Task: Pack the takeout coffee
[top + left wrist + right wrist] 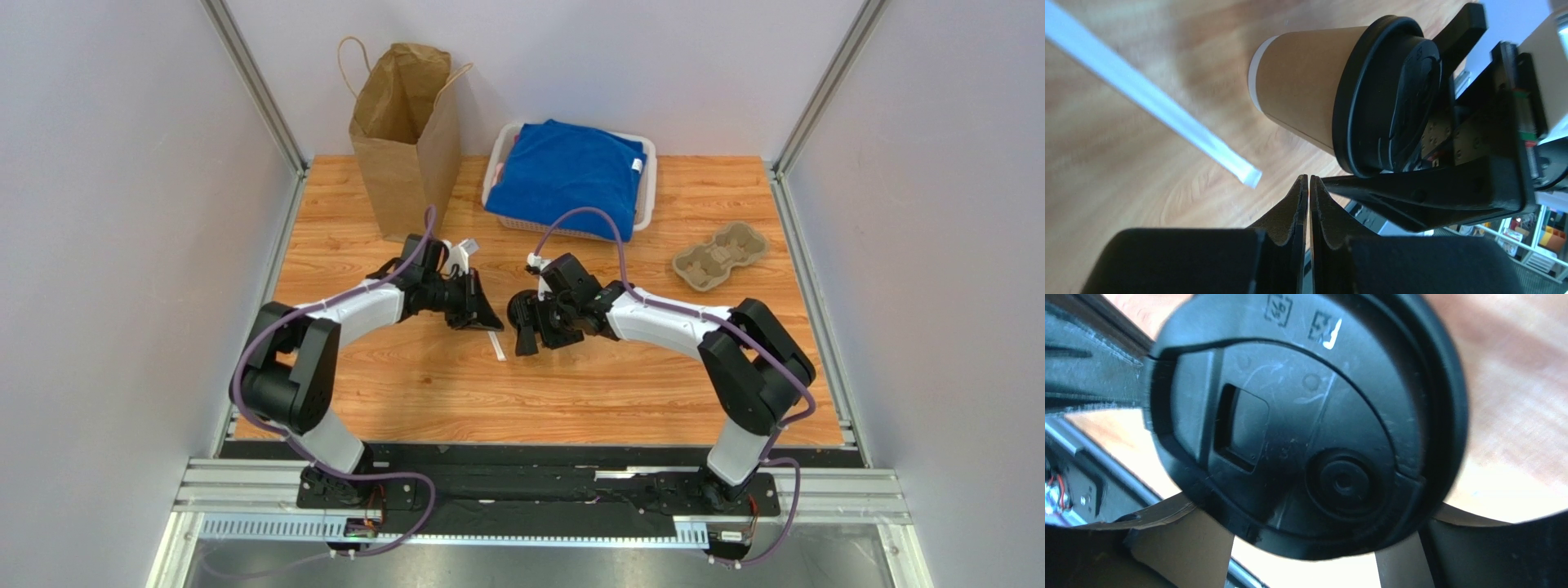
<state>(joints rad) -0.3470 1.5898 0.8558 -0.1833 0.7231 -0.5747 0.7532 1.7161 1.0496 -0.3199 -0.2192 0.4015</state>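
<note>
The takeout coffee [1303,86], a kraft-brown cup with a black lid [1309,416], stands between the two grippers near the table's middle. In the top view it is partly hidden under my right gripper [525,338]. That gripper [1304,563] has its jaws spread wide, one on each side of the lid's rim and against it. One of its fingers [1425,196] shows in the left wrist view, lying along the lid. My left gripper [487,319] is shut and empty [1309,184], its tips just beside the lid.
A white wrapped straw [497,348] lies on the wood beside the cup [1155,104]. A tall brown paper bag [405,135] stands at the back left. A white basket [646,184] holds blue cloth. A grey pulp cup carrier [720,257] lies at the right.
</note>
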